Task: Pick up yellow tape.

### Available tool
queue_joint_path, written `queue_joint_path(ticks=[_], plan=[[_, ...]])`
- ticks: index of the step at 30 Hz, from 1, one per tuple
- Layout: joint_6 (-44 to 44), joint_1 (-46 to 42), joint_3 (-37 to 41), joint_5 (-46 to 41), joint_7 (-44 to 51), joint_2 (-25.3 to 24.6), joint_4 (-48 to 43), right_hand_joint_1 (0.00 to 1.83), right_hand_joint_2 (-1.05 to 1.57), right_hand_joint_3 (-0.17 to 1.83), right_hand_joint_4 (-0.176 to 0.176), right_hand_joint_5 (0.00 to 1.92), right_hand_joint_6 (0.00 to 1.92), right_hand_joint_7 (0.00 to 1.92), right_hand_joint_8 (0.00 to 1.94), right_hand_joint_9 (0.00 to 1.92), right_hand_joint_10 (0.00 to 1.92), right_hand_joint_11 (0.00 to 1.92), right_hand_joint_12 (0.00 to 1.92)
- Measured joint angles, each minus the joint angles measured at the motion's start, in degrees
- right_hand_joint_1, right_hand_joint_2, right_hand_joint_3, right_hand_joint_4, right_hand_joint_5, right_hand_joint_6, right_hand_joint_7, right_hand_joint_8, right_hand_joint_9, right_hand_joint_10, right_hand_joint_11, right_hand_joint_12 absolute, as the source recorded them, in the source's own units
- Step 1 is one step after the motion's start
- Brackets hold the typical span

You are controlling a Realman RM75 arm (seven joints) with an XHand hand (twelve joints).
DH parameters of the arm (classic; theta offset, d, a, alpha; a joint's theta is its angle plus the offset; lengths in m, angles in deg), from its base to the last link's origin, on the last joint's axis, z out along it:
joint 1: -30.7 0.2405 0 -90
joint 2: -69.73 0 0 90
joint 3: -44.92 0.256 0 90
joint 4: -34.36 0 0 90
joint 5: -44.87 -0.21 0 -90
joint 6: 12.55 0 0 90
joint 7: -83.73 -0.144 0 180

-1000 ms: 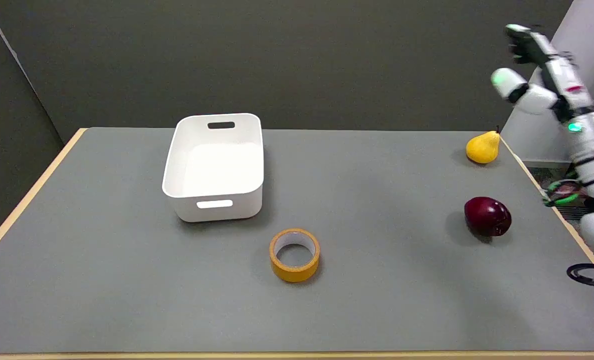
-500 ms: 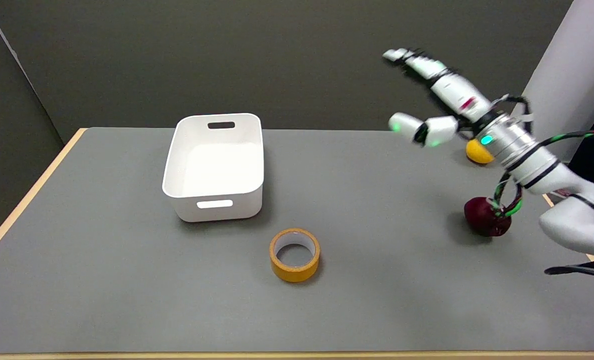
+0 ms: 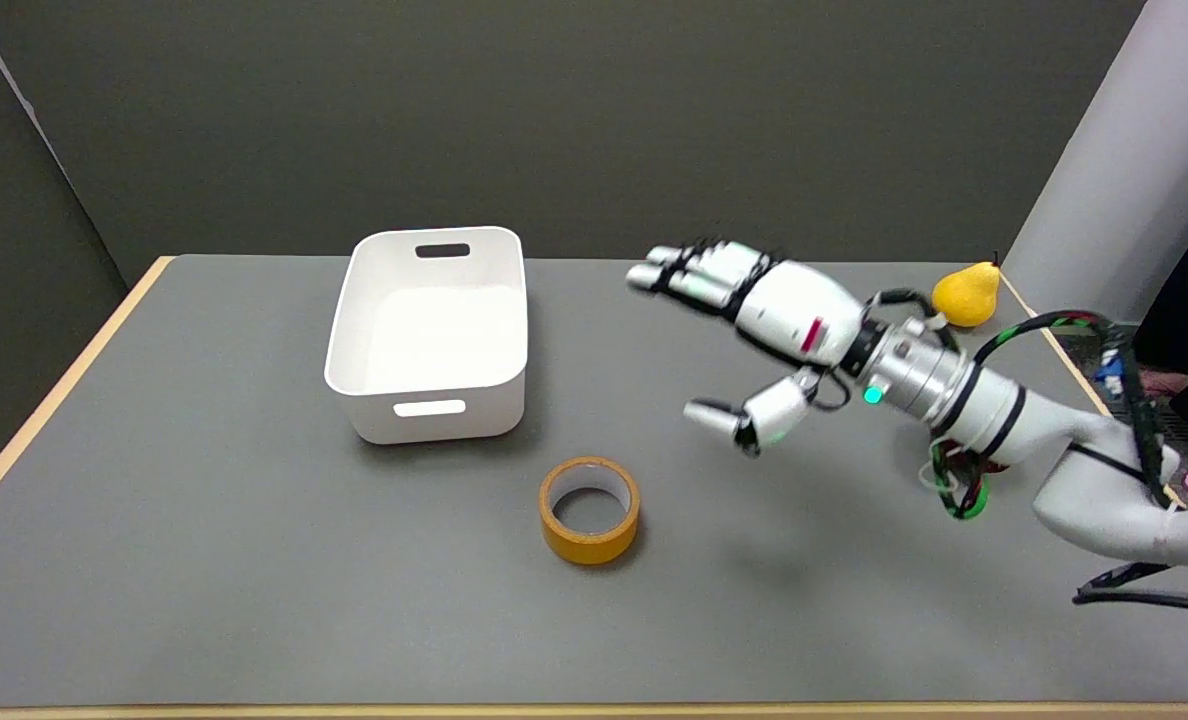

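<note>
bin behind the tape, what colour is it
White all over, inside and out; the head view shows the bin best, just beyond the yellow tape.

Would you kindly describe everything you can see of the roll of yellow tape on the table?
The yellow tape is a wide roll with an orange-yellow outer band and a pale inner core, hole facing up. It lies flat on the grey table, just in front of the white bin and apart from it. Nothing touches it; the right robot hand hovers open to its upper right.

Tape [image 3: 590, 510] before bin [image 3: 431, 335]; pear [image 3: 967, 294] far right.
</note>
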Motion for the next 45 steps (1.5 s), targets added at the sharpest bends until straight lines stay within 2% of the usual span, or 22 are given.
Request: queue_joint_path(ticks=[7, 10, 16, 29, 45], plan=[[0.00, -0.45, -4.31, 3.78, 4.95, 0.50, -3.46, 0.45, 0.52, 1.00, 0.108, 0.00, 0.09, 0.04, 0.12, 0.02, 0.46, 0.08, 0.89], [0.10, -0.59, -5.64, 5.69, 6.42, 0.67, -4.76, 0.42, 0.49, 0.97, 0.107, 0.00, 0.01, 0.00, 0.17, 0.03, 0.42, 0.05, 0.97], [0.84, -0.75, -7.74, 10.29, 8.64, 0.00, -6.60, 0.43, 0.49, 0.97, 0.106, 0.00, 0.00, 0.01, 0.09, 0.03, 0.41, 0.05, 0.91], [2.53, 0.70, -11.05, 19.50, 10.64, -6.29, -6.05, 0.44, 0.49, 0.96, 0.103, 0.00, 0.00, 0.00, 0.06, 0.02, 0.40, 0.07, 0.92], [4.59, 8.01, -16.91, 23.01, 9.05, -14.58, 2.05, 0.41, 0.48, 0.96, 0.104, 0.00, 0.00, 0.01, 0.10, 0.03, 0.43, 0.07, 0.95]])
